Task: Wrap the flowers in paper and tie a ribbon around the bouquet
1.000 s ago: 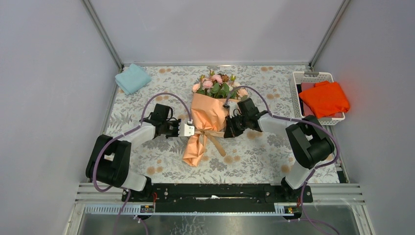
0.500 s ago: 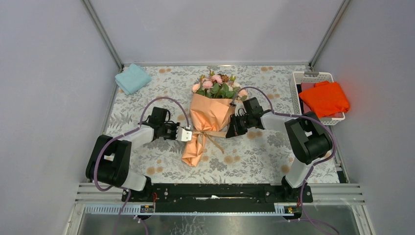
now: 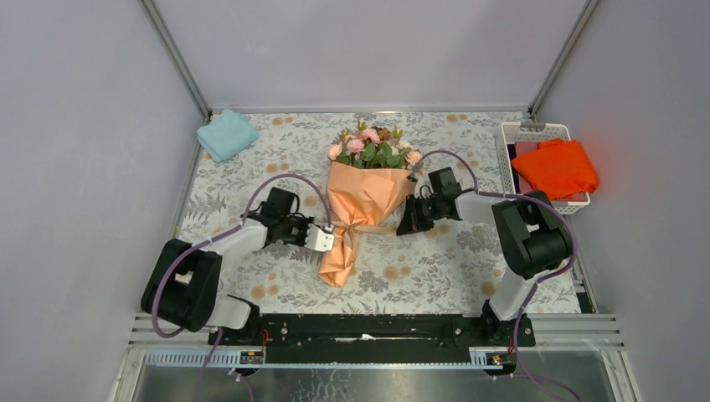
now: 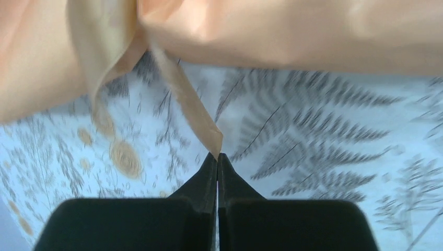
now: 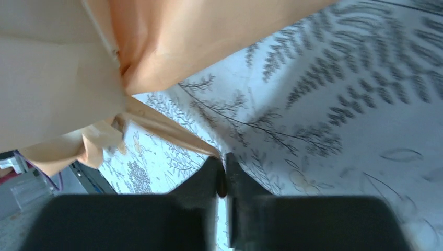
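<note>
Grey walls point(image 3: 377, 50) enclose a fern-and-flower patterned table cover point(image 3: 435, 268). The bouquet point(image 3: 362, 201) lies between the fingers of the left gripper point(image 4: 217, 158) and those of the right gripper point(image 5: 225, 161). The flowers point(image 3: 373, 151) lie beyond both sets of tips and the paper point(image 3: 339, 255) tail nearer than them. The left fingers are pressed together, pinching one end of the ribbon point(image 4: 183, 99), which runs from the tips to the paper's waist. The right fingers are likewise clamped on the other ribbon end, just beside the paper.
</note>
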You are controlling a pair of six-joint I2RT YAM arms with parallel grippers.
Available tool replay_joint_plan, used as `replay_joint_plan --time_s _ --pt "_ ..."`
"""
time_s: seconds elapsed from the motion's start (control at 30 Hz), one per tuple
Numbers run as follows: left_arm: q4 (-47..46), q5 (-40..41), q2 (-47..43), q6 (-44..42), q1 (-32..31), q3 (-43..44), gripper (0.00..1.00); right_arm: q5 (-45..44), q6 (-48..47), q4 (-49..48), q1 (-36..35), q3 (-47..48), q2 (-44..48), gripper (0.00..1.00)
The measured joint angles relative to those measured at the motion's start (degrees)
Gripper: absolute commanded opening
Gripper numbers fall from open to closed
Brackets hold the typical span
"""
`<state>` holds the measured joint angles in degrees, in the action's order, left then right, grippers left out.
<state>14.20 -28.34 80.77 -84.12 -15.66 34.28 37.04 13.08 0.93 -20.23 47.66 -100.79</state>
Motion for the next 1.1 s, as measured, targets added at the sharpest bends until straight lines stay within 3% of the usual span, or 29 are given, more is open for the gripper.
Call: replay_joint_plan --time_s 0.03,0.1,0.2,0.3,0.37,0.43,0.53,0.6,0.7,0.8,0.9,1.1 --pt "0.9 1.2 -0.9 1.5 -2.4 0.0 0.00 -0.4 -0.5 1.0 0.4 0.3 0.0 0.37" --pt "2.2 2.7 -1.7 4.1 -6.2 0.0 0.00 -0.8 -1.7 3.8 1.4 1.8 0.2 0.50" --pt "3.9 4.0 -1.8 7.2 -9.6 0.0 0.00 -1.4 -3.4 7.1 2.2 4.1 1.7 0.61" --pt "4.4 4.9 -2.2 10.2 -12.6 0.0 0.00 -2.9 -3.9 9.8 2.8 5.6 5.3 0.65" --pt "4.5 4.8 -2.8 13.0 -16.3 0.1 0.00 -4.1 -3.5 10.5 3.4 5.7 8.3 0.64" --pt "4.5 4.4 -3.6 16.4 -20.2 0.6 0.26 -6.1 -2.7 10.6 4.2 5.7 11.7 0.60" --pt "5.1 3.1 -4.9 21.2 -23.4 2.4 0.48 -7.9 -1.0 10.4 4.9 5.7 16.1 0.49" --pt "6.0 2.9 -6.0 22.6 -22.7 3.8 0.61 -8.2 0.3 9.9 4.3 5.1 17.8 0.49" --pt "10.2 1.6 -7.4 23.2 -16.2 5.3 0.76 -8.5 1.4 7.6 -1.2 2.1 18.9 0.48" --pt "15.1 0.5 -8.4 23.1 -10.6 7.7 0.82 -6.8 2.7 5.1 -9.6 -0.8 17.8 0.44" --pt "16.8 -2.1 -9.8 24.7 -10.1 11.1 0.87 -5.6 4.3 2.7 -15.3 -2.1 15.6 0.43" --pt "11.0 -4.2 -8.7 31.1 -12.3 14.6 0.86 -6.0 5.9 -1.3 -16.1 -2.1 13.2 0.42"
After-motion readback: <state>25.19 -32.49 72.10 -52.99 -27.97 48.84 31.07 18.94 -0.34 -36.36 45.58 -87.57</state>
